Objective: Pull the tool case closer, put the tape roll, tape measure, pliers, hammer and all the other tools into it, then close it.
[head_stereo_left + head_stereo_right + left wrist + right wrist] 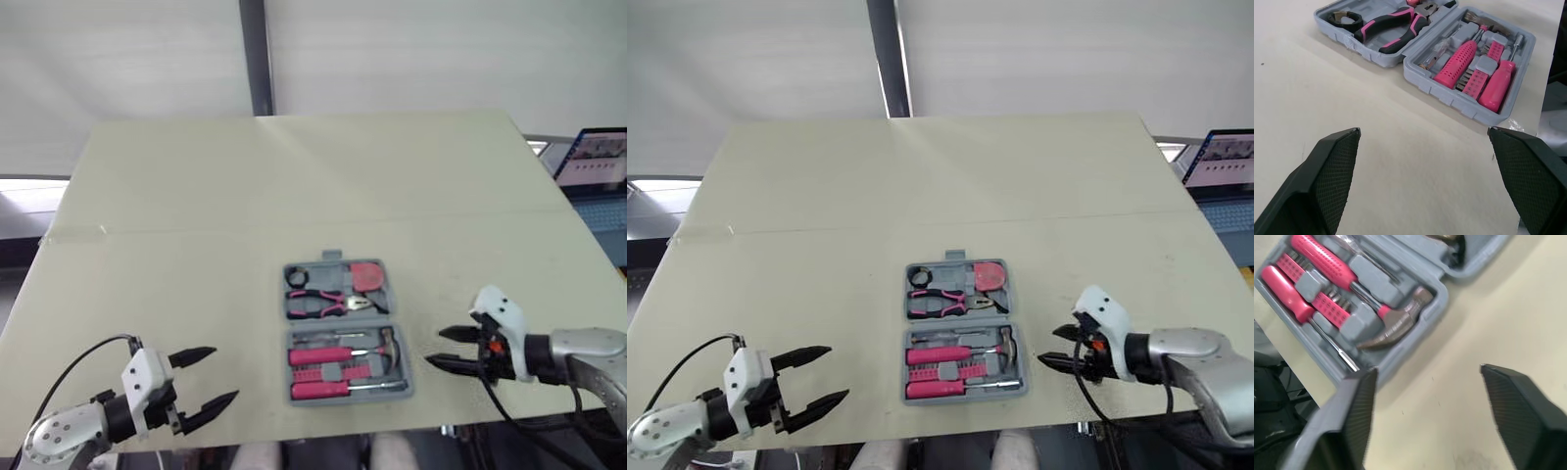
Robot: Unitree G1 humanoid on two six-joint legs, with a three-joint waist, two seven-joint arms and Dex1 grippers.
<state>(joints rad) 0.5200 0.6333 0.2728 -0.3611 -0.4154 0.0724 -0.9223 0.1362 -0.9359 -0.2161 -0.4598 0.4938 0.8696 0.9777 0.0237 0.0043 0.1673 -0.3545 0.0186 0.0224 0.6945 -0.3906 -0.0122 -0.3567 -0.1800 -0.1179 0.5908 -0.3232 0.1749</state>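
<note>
Left eye view: table (294,176) with the open case (343,331) lying flat near its 6 o'clock edge.
Left gripper (224,372) at the case's 8 o'clock and right gripper (434,348) at its 3 o'clock both gape wide, empty and clear of it. Hammer (1393,328) and pink drivers (1457,63) sit in the near half. Pliers (328,302), tape roll (297,277) and tape measure (369,275) sit in the far half, their detail too small to tell.

Before me lies a pale yellowish table (294,166), with a faint seam (245,229) crossing it from left to right. Beyond its far edge I see a white wall (441,49) split by a dark upright post (257,54) — and at the far right, a lit laptop screen (598,157).
</note>
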